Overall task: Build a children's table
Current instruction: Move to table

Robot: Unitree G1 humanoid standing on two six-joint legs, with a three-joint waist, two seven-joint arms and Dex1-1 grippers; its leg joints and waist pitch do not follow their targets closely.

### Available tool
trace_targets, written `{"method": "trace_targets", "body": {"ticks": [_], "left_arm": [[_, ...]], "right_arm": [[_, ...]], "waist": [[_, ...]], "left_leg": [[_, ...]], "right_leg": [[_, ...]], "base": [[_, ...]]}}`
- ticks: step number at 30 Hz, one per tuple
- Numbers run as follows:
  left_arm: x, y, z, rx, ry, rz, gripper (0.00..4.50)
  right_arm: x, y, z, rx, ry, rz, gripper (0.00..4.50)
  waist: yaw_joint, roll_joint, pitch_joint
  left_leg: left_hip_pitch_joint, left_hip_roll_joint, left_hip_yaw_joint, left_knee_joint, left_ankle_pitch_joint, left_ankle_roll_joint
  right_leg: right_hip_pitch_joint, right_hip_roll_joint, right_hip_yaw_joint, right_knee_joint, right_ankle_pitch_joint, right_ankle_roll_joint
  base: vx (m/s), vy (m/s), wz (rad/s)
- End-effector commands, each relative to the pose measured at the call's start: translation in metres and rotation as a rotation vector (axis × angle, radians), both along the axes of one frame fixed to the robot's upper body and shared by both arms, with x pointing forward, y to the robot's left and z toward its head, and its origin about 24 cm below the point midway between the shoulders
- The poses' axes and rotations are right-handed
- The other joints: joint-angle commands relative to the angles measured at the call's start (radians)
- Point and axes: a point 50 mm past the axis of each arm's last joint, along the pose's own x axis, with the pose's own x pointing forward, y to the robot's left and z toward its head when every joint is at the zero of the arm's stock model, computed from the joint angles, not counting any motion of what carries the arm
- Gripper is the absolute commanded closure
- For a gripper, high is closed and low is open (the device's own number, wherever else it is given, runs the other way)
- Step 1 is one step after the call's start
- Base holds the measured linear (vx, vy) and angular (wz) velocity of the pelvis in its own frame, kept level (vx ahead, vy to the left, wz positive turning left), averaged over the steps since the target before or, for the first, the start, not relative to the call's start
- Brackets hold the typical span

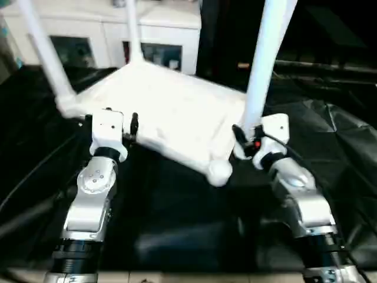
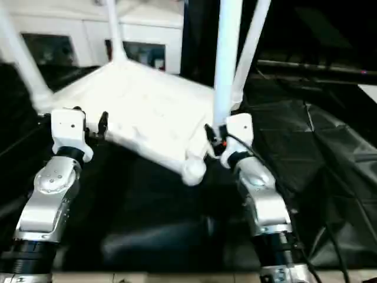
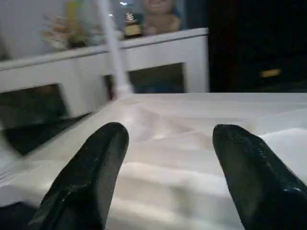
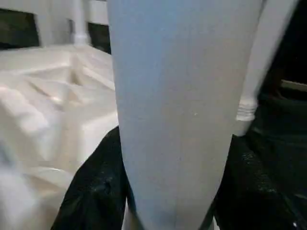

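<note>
Left gripper (image 1: 110, 125) is sitting spread at the upside-down tabletop's (image 1: 171, 112) edge on the black work table (image 1: 330, 135); three legs are standing socketed; right gripper (image 1: 246, 140) is clamping the fourth leg (image 1: 268, 59); near corner socket (image 1: 218, 172) is looking empty.

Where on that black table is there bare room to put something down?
Free patches: the black table cover between the two forearms, in front of the tabletop, and the wrinkled cover to its right. Crowded: the tabletop's near edge, where the left end effector and right end effector sit by the legs.
</note>
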Motion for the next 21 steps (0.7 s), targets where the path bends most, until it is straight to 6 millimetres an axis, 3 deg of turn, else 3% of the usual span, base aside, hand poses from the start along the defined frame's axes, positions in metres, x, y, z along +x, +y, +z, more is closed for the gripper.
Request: {"method": "trace_targets", "body": {"ticks": [1,2,3,4,5,6,7,8,9,10,11,12,13,14,15,16,17,18,21], "left_arm": [[-0.001,-0.001,-0.001,0.016,0.004,-0.034,1.12],[-0.003,-0.006,-0.005,0.017,0.027,-0.095,1.12],[-0.004,-0.007,-0.006,0.019,0.033,-0.114,1.12],[-0.004,-0.009,-0.007,0.014,0.036,-0.148,1.12],[-0.004,-0.01,-0.008,0.009,0.037,-0.17,1.12],[-0.002,-0.012,-0.01,0.022,0.047,-0.223,1.12],[-0.002,-0.012,-0.01,0.022,0.047,-0.223,1.12],[-0.001,-0.014,-0.01,0.016,0.048,-0.261,1.12],[-0.001,-0.014,-0.01,0.016,0.048,-0.261,1.12],[0.001,-0.018,-0.011,0.008,0.073,-0.352,0.95],[0.002,-0.021,-0.012,-0.005,0.091,-0.412,0.95],[0.003,-0.025,-0.012,-0.018,0.126,-0.516,0.84],[0.007,-0.027,-0.01,0.025,0.157,-0.635,0.77],[0.009,-0.028,-0.009,0.061,0.173,-0.697,0.75],[0.01,-0.029,-0.009,0.084,0.182,-0.733,0.75],[0.011,-0.029,-0.009,0.116,0.188,-0.773,0.51],[0.011,-0.029,-0.009,0.116,0.188,-0.773,0.51],[0.013,-0.03,-0.009,0.176,0.224,-0.865,0.34],[0.026,-0.027,-0.019,0.469,0.356,-1.002,0.19]], "right_arm": [[0.002,0.0,0.01,0.02,-0.041,0.006,2.59],[0.001,-0.001,0.009,0.029,-0.041,0.004,2.59],[0.0,-0.002,0.009,0.03,-0.042,0.003,2.59],[0.0,-0.002,0.009,0.029,-0.045,0.005,2.59],[0.0,-0.003,0.01,0.028,-0.047,0.007,2.59],[0.0,-0.004,0.011,0.029,-0.051,0.004,2.59],[0.0,-0.004,0.011,0.029,-0.051,0.004,2.59],[0.0,-0.004,0.012,0.028,-0.053,0.004,2.59],[0.0,-0.004,0.012,0.028,-0.053,0.004,2.59],[0.0,-0.006,0.013,0.025,-0.057,0.006,2.59],[0.0,-0.008,0.013,0.022,-0.058,0.007,2.59],[-0.001,-0.011,0.014,0.021,-0.062,0.011,2.59],[-0.001,-0.015,0.015,0.017,-0.068,0.018,2.59],[-0.001,-0.016,0.016,0.02,-0.069,0.03,2.59],[-0.001,-0.017,0.017,0.021,-0.069,0.037,2.59],[-0.002,-0.018,0.018,0.025,-0.07,0.046,2.59],[-0.002,-0.018,0.018,0.025,-0.07,0.046,2.59],[-0.002,-0.02,0.019,0.03,-0.065,0.07,2.59],[-0.008,-0.02,0.017,0.014,-0.028,0.187,2.59]], "waist": [[0.048,-0.018,-0.072],[0.048,-0.006,-0.069],[0.046,-0.002,-0.07],[0.045,0.008,-0.067],[0.047,0.019,-0.072],[0.031,0.076,-0.082],[0.024,0.08,-0.096],[0.019,0.073,-0.097],[0.028,0.064,-0.088],[0.033,0.06,-0.082],[0.039,0.057,-0.077],[0.047,0.049,-0.058],[0.051,0.055,-0.057],[0.047,0.055,-0.047],[0.044,0.048,-0.042],[0.042,0.049,-0.044],[0.042,0.049,-0.044],[0.04,0.053,-0.047],[0.042,0.055,-0.05]], "left_leg": [[-0.077,0.025,-0.047,0.036,-0.014,0.052],[-0.109,0.04,-0.074,0.043,0.091,-0.008],[-0.121,0.049,-0.084,0.037,0.15,-0.036],[-0.123,0.066,-0.091,-0.008,0.281,-0.08],[-0.114,0.079,-0.089,-0.056,0.356,-0.083],[-0.078,0.137,-0.094,-0.087,0.588,-0.03],[-0.046,0.168,-0.112,-0.068,0.685,-0.013],[-0.032,0.179,-0.116,-0.063,0.726,-0.001],[-0.055,0.153,-0.087,-0.072,0.587,-0.01],[-0.069,0.141,-0.074,-0.083,0.48,-0.021],[-0.075,0.138,-0.065,-0.094,0.36,-0.036],[-0.061,0.143,-0.046,-0.121,0.022,-0.087],[-0.051,0.146,-0.041,-0.128,-0.059,-0.101],[-0.037,0.146,-0.032,-0.139,-0.191,-0.125],[-0.032,0.147,-0.029,-0.147,-0.256,-0.134],[-0.039,0.151,-0.03,-0.153,-0.249,-0.136],[-0.039,0.151,-0.03,-0.153,-0.249,-0.136],[-0.053,0.155,-0.032,-0.161,-0.193,-0.131],[-0.043,0.151,-0.027,-0.158,-0.185,-0.115]], "right_leg": [[0.163,-0.18,0.17,-0.164,-0.401,-0.143],[0.179,-0.18,0.154,-0.141,-0.215,-0.214],[0.179,-0.17,0.144,-0.125,-0.06,-0.254],[0.157,-0.128,0.093,-0.095,0.272,-0.296],[0.139,-0.094,0.059,-0.074,0.383,-0.282],[0.076,-0.009,0.002,-0.02,0.463,-0.193],[0.049,-0.012,0.003,-0.012,0.427,-0.169],[0.034,-0.038,0.017,-0.027,0.345,-0.159],[0.048,-0.054,0.026,-0.05,0.306,-0.18],[0.062,-0.061,0.03,-0.057,0.276,-0.193],[0.068,-0.065,0.033,-0.066,0.226,-0.202],[0.059,-0.072,0.041,-0.098,-0.005,-0.217],[0.056,-0.073,0.041,-0.104,-0.093,-0.213],[0.042,-0.071,0.042,-0.12,-0.251,-0.191],[0.041,-0.077,0.041,-0.134,-0.37,-0.158],[0.047,-0.086,0.044,-0.137,-0.403,-0.136],[0.047,-0.086,0.044,-0.137,-0.403,-0.136],[0.059,-0.089,0.041,-0.133,-0.366,-0.127],[0.049,-0.084,0.047,-0.14,-0.359,-0.104]], "base": [[0.152,-0.105,0.14],[0.154,-0.055,0.04],[0.125,-0.028,-0.06],[0.125,-0.028,-0.06],[0.093,0.011,0.0],[0.051,0.029,-0.01],[0.051,0.029,-0.01],[0.0,0.0,0.0],[-0.002,0.055,0.0],[-0.002,0.055,0.0],[0.0,0.0,0.0],[-0.07,0.017,0.1],[-0.07,0.017,0.1],[-0.078,0.005,0.14],[-0.078,0.007,0.09],[-0.078,0.007,0.09],[-0.066,0.014,-0.04],[0.0,0.0,0.0],[-0.021,0.005,-0.04]]}}
